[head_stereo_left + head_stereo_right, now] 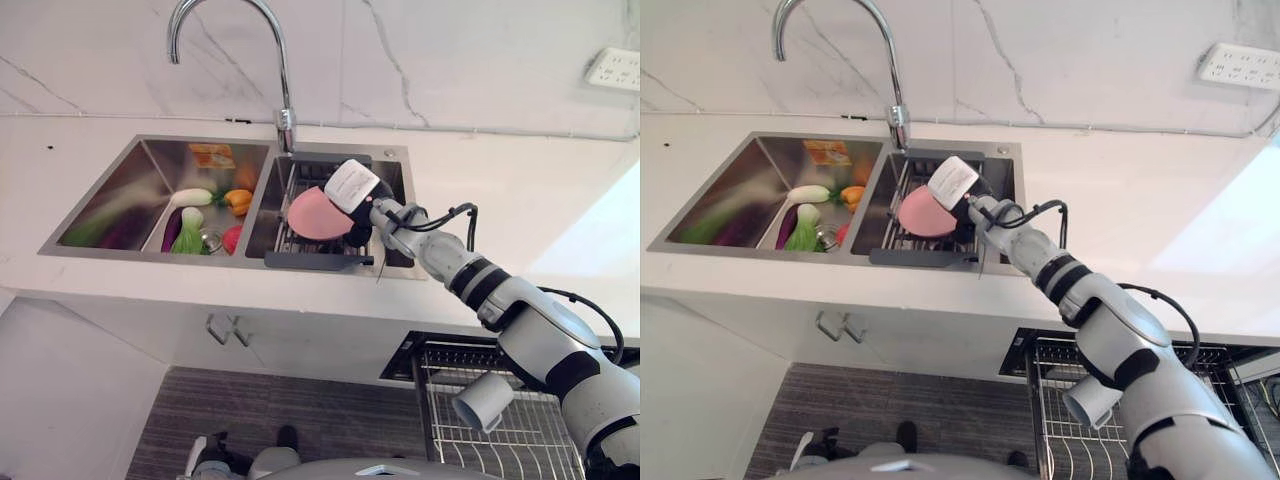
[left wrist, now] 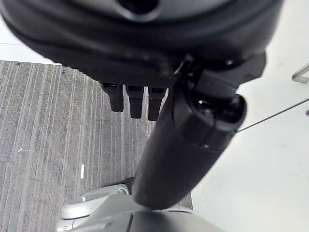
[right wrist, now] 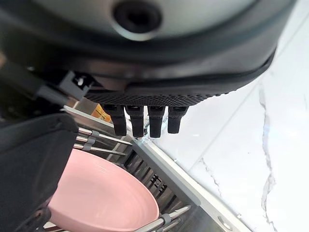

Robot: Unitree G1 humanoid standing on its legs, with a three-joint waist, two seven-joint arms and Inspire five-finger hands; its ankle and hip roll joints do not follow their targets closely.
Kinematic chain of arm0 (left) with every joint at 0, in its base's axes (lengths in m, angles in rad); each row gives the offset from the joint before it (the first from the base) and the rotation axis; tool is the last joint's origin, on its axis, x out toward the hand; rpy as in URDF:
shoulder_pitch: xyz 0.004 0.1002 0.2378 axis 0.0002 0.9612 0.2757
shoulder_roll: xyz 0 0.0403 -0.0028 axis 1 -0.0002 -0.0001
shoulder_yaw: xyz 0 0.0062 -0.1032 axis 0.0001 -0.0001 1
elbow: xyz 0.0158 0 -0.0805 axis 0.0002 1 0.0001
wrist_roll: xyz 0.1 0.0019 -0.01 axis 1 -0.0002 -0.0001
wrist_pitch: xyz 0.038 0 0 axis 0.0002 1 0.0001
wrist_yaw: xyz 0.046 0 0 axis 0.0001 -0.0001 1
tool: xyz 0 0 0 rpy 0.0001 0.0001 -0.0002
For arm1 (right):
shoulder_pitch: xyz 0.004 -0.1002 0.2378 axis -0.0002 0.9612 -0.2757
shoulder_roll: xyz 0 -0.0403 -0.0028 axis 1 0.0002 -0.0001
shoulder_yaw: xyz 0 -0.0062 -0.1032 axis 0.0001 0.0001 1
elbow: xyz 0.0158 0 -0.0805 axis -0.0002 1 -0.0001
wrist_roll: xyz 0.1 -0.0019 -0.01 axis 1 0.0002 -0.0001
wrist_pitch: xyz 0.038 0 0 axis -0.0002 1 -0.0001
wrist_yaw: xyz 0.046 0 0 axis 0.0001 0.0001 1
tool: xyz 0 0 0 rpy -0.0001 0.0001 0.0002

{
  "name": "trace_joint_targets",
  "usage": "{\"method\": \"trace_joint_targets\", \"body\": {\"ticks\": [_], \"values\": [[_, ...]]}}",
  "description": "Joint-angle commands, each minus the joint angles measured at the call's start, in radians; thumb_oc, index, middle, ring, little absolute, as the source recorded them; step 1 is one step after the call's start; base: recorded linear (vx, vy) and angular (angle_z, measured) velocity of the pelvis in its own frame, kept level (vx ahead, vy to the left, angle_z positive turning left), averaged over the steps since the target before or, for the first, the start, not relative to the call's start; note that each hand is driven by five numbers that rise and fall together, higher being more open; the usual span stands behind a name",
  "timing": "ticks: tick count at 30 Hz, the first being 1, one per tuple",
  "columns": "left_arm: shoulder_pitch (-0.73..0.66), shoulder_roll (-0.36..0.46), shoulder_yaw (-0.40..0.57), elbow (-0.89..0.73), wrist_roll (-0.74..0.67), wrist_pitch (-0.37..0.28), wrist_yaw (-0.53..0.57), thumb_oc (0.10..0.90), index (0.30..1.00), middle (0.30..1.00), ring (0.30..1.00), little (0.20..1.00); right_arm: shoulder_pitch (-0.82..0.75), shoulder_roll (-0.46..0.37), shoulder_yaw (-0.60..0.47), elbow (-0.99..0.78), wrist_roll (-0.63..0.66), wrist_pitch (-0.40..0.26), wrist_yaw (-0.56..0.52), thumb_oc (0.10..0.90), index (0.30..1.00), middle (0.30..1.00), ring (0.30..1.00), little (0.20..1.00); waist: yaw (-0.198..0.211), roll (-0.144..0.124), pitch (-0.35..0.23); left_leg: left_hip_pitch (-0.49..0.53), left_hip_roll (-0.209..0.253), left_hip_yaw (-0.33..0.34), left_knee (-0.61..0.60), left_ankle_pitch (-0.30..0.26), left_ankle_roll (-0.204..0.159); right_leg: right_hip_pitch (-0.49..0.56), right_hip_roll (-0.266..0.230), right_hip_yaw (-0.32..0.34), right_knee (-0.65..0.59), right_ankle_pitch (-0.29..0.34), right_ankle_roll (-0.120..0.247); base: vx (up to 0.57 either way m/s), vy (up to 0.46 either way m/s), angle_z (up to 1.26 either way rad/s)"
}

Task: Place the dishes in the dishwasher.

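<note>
A pink plate [image 1: 318,214] is seen lying nearly flat in the drying rack [image 1: 310,262] set in the right basin of the sink [image 1: 110,190], its face tilted toward the right hand [image 1: 352,190], which is reached over it from the right. In the right wrist view the fingers [image 3: 145,121] are held straight above the plate's rim and the thumb low beside it, so the hand is open and nothing is gripped. The left hand [image 2: 145,104] is hung relaxed over the floor, far from the sink; the dishwasher rack [image 1: 500,420] is pulled out below the counter, on the right arm's side.

The right hand [image 1: 352,192] covers the pink plate's [image 1: 318,214] right edge (grip itself unclear).
</note>
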Motion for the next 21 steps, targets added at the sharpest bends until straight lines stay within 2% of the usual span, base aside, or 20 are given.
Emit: {"method": "trace_joint_targets", "body": {"ticks": [1, 8, 16, 17, 18, 21], "values": [[-0.071, 0.001, -0.039, 0.030, -0.014, -0.027, 0.028, 0.800, 0.900, 0.900, 0.900, 0.900, -0.116, 0.007, -0.059, -0.012, -0.023, 0.076, -0.088, 0.800, 0.900, 0.900, 0.900, 0.900, 0.035, -0.070, -0.002, -0.041, 0.145, -0.042, 0.003, 0.005, -0.099, -0.031, -0.118, -0.021, 0.055, 0.006, 0.056, -0.01, 0.010, 0.03], [-0.059, -0.002, -0.029, 0.046, -0.013, -0.027, 0.029, 0.800, 0.900, 0.900, 0.900, 0.900, -0.070, 0.027, -0.049, 0.000, -0.023, 0.066, -0.076, 0.800, 0.900, 0.900, 0.900, 0.900, 0.047, -0.071, 0.005, -0.057, 0.142, -0.054, 0.003, 0.011, -0.102, -0.029, -0.118, -0.038, 0.059, 0.001, 0.056, -0.01, 0.000, 0.03], [-0.069, 0.002, -0.063, 0.048, 0.002, -0.031, 0.021, 0.800, 0.900, 0.900, 0.900, 0.900, -0.052, 0.022, -0.022, 0.115, 0.005, 0.068, -0.092, 0.800, 0.900, 0.900, 0.900, 0.900, 0.069, -0.068, -0.001, -0.094, 0.127, -0.122, 0.003, 0.013, -0.109, -0.004, -0.116, -0.078, 0.055, -0.021, 0.051, 0.01, -0.006, 0.23], [-0.069, 0.002, -0.065, 0.050, 0.002, -0.030, 0.020, 0.800, 0.900, 0.900, 0.900, 0.900, -0.052, 0.019, -0.020, 0.126, 0.004, 0.072, -0.095, 0.648, 0.672, 0.672, 0.672, 0.672, 0.070, -0.068, -0.001, -0.095, 0.125, -0.127, 0.003, 0.013, -0.108, -0.002, -0.115, -0.082, 0.054, -0.021, 0.050, -0.05, 0.005, 0.16], [-0.069, 0.000, -0.069, 0.050, 0.001, -0.031, 0.020, 0.800, 0.900, 0.900, 0.900, 0.900, -0.051, 0.019, -0.017, 0.129, 0.001, 0.076, -0.099, 0.400, 0.300, 0.300, 0.300, 0.300, 0.072, -0.067, 0.002, -0.102, 0.123, -0.132, 0.003, 0.025, -0.106, -0.004, -0.116, -0.085, 0.057, -0.013, 0.049, 0.00, -0.004, 0.14], [-0.072, 0.000, -0.071, 0.051, 0.001, -0.031, 0.019, 0.800, 0.900, 0.900, 0.900, 0.900, -0.055, 0.004, -0.018, 0.110, -0.003, 0.077, -0.102, 0.400, 0.300, 0.300, 0.300, 0.300, 0.071, -0.067, 0.000, -0.101, 0.121, -0.137, 0.003, 0.014, -0.108, 0.002, -0.116, -0.092, 0.055, -0.021, 0.051, 0.01, -0.001, 0.11]]}}
